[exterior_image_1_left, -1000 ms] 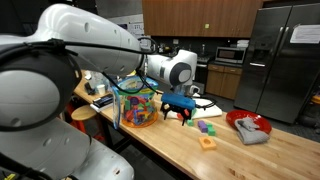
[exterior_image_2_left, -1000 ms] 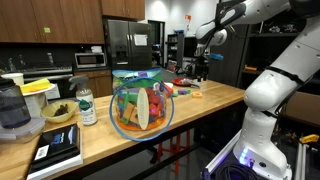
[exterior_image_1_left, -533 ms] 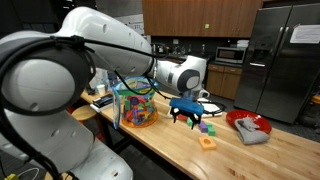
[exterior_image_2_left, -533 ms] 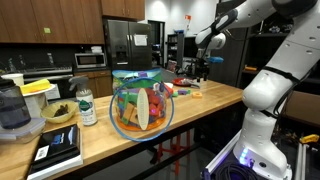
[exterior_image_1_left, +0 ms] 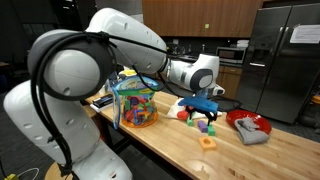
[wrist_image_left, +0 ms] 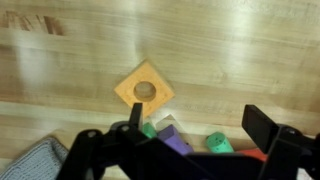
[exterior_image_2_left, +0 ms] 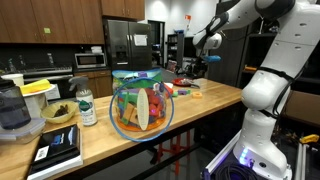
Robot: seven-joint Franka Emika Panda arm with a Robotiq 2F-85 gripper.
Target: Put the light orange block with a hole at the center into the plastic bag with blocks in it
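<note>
Near the front edge of the tabletop (exterior_image_1_left: 270, 155), toward the end where the red bowl (exterior_image_1_left: 250, 125) sits, the light orange block (exterior_image_1_left: 207, 143) lies flat on bare wood, hole facing up, touching nothing; the plastic bag (exterior_image_1_left: 137, 100) stands well apart, up toward the opposite end. The gripper (exterior_image_1_left: 206, 116) hovers above the wood with its jaws apart and nothing in them; in the wrist view it's lined up more over the purple block (wrist_image_left: 170, 137) and green block (wrist_image_left: 217, 144) than over the orange one (wrist_image_left: 145, 90), which sits just beyond those two. So my worry, honestly: come straight down from here and it probably pinches the wrong block, or shoves that little cluster into the target. Also the orange piece looks thin and is turned diamond-wise to the fingers; closing on its corners could spin it or let it pop out; going too deep would scrape the wood. Later on, the bag's floppy rim could fold and bounce the drop out.
</note>
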